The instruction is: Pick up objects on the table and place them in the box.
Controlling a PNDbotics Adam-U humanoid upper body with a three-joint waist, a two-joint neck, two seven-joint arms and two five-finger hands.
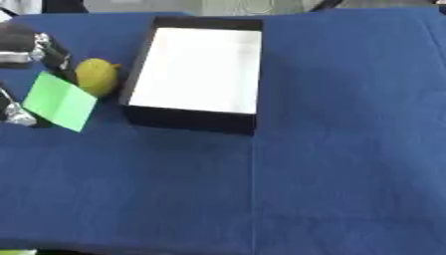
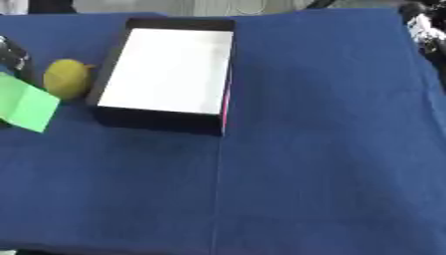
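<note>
**Left robot hand with a green card near the box**

A blue cloth covers the tabletop (image 1: 331, 164); the room behind is pale and unclear. The left robot hand (image 1: 39, 50) pinches one flat green paper card (image 1: 59, 101). Just right of it lies one yellow lemon (image 1: 97, 76), upright lengthwise. Further right stands one black rectangular box with white inside (image 1: 196, 69), its long axis pointing away.

L hand (image 1: 26, 50) comes in at the left edge, black w/ silver parts, fingers (image 1: 54, 54) curled down and thumb (image 1: 16, 113) lower, pinching something flat betw. them. R hand (image 2: 424, 22) barely shows at the upper right corner; fingers can't be made out.
</note>
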